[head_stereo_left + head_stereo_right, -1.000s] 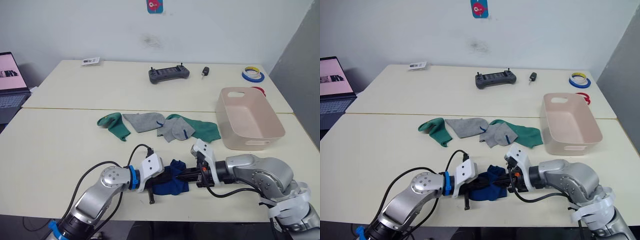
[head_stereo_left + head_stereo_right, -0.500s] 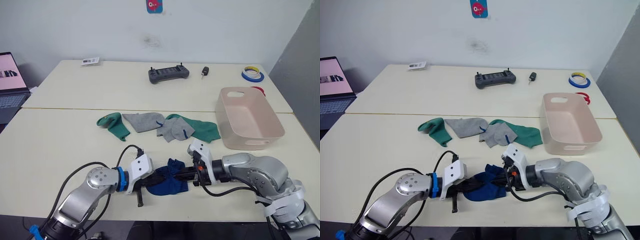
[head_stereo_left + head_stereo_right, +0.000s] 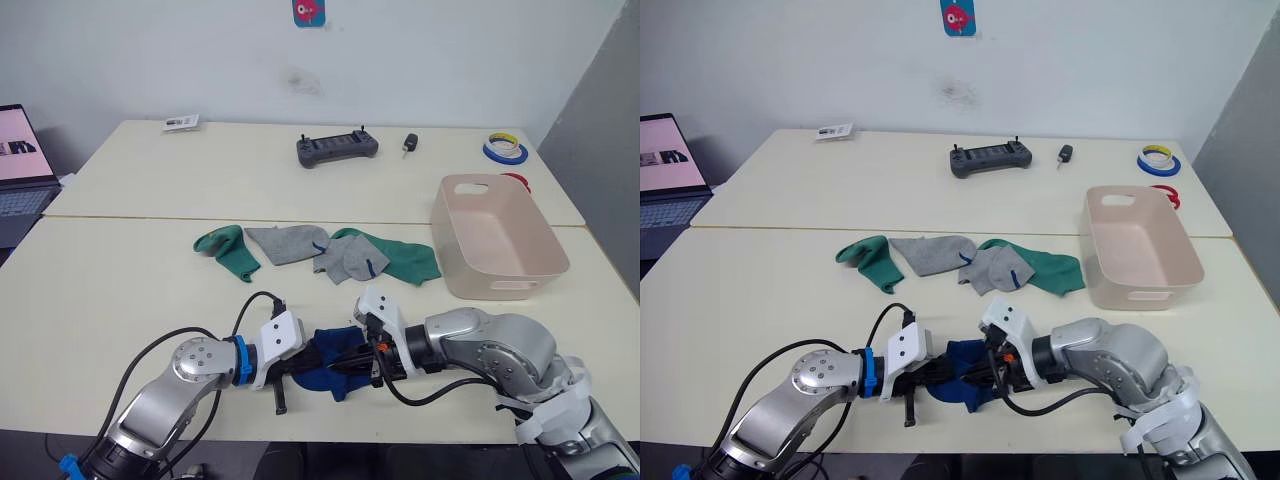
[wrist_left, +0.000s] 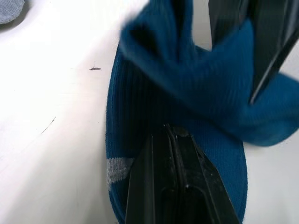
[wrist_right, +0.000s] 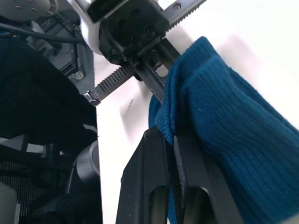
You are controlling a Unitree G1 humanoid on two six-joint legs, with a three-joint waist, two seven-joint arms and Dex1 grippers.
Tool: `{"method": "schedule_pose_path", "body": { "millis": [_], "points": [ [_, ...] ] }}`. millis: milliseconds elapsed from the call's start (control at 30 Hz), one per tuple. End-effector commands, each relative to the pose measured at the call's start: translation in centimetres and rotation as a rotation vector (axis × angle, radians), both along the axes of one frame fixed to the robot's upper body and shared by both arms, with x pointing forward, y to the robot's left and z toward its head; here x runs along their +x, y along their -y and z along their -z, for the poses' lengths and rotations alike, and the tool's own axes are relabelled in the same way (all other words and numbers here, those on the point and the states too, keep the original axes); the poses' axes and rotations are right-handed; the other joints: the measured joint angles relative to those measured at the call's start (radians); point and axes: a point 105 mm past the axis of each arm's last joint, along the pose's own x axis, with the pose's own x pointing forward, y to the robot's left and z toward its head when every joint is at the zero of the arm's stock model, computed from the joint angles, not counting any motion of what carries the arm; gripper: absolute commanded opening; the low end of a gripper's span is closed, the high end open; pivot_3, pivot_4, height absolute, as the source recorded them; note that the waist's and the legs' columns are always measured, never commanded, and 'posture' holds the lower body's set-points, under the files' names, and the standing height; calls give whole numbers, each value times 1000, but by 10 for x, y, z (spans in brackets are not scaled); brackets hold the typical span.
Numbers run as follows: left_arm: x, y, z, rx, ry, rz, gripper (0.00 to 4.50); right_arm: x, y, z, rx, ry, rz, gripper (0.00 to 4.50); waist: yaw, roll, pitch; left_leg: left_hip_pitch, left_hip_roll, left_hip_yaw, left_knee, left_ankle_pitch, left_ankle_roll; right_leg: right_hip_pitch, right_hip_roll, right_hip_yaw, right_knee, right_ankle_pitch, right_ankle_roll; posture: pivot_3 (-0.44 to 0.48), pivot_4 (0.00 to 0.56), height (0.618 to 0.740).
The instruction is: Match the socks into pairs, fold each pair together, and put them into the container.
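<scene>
Two pale tables (image 3: 150,290) are set edge to edge before a white wall, with a laptop (image 3: 20,170) seen at the far left. At the near edge, the left tool (image 3: 305,362) is closed flat on the lower layer of the blue socks (image 3: 335,360), pressing them onto the table; it sits where it was half a second ago. Farther back, a teal sock (image 3: 228,250), two grey socks (image 3: 290,243) and a second teal sock (image 3: 405,257) lie in an overlapping row, unmoved. The right tool (image 3: 352,362) is pinched shut on a raised fold of the blue socks and has been carried leftward since the earlier frame, so the bundle is now bunched shorter against the left tool. At the right, the container (image 3: 495,240) stands on the table, right beside the end of the second teal sock. Beyond it, tape rolls (image 3: 505,150) lie at the back.
</scene>
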Motion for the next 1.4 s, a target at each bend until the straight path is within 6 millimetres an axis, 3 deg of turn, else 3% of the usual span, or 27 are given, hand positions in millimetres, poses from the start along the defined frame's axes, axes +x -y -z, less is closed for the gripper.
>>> {"method": "schedule_pose_path", "body": {
  "millis": [33, 167, 467, 667, 800, 967, 1067, 1200, 1400],
  "points": [
    [-5, -9, 18, 62, -53, -26, 0, 1, -5, 0, 13, 18, -3, 26, 0, 0, 0, 0, 0, 0, 0, 0, 0, 0, 0, 0, 0, 0, 0, 0, 150, 740],
    [-3, -11, 11, 44, -33, -43, 0, 2, -7, -5, 39, 18, 7, 1182, 0, 0, 0, 0, 0, 0, 0, 0, 0, 0, 0, 0, 0, 0, 0, 0, 150, 740],
    [-2, -27, -12, -45, -12, -133, 0, -8, 12, -32, 64, 56, -45, 4385, -1, 0, 1, 0, 1, 0, -1, 0, 0, -1, 0, 0, 0, 0, 0, 0, 150, 740],
    [-17, -47, -34, -127, -72, -210, 0, 4, 21, -46, 97, 216, -30, 4385, -1, -1, 4, -1, 1, 0, -1, 0, 0, -2, -1, 0, 0, 0, 0, 0, 150, 740],
    [-12, -67, -44, -118, -59, -267, 0, 15, 20, -44, 105, 260, 1, 4385, -1, 0, 5, -1, 1, 0, -2, 0, 0, -2, 0, 0, 0, 0, 0, 0, 150, 740],
    [1, -58, -74, -167, 12, -223, 0, 17, 20, -34, 77, 314, -28, 4385, 5, -2, 7, -1, 0, 0, -1, 0, 0, -2, -2, -1, -1, 0, 0, 0, 150, 740],
    [1, -41, -85, -164, 47, -132, 0, 15, 24, -35, 80, 340, -38, 3843, 4, -3, 8, -2, 0, 0, -1, 0, 0, -2, -2, -1, -2, 0, 0, 0, 150, 740],
    [-4, -7, -95, -173, 59, 36, 0, 10, 36, -29, 30, 358, -71, 2464, 3, -2, 9, -2, 0, 1, -1, 0, 0, -1, -2, 0, -3, 0, 0, 0, 150, 740],
    [1, 19, -80, -75, 77, 190, 0, 10, 34, -21, 2, 369, -62, 250, -2, -2, 9, -1, 0, 1, -1, 0, 0, -1, 0, 0, -2, 0, 0, 0, 150, 740]
  ]
}}
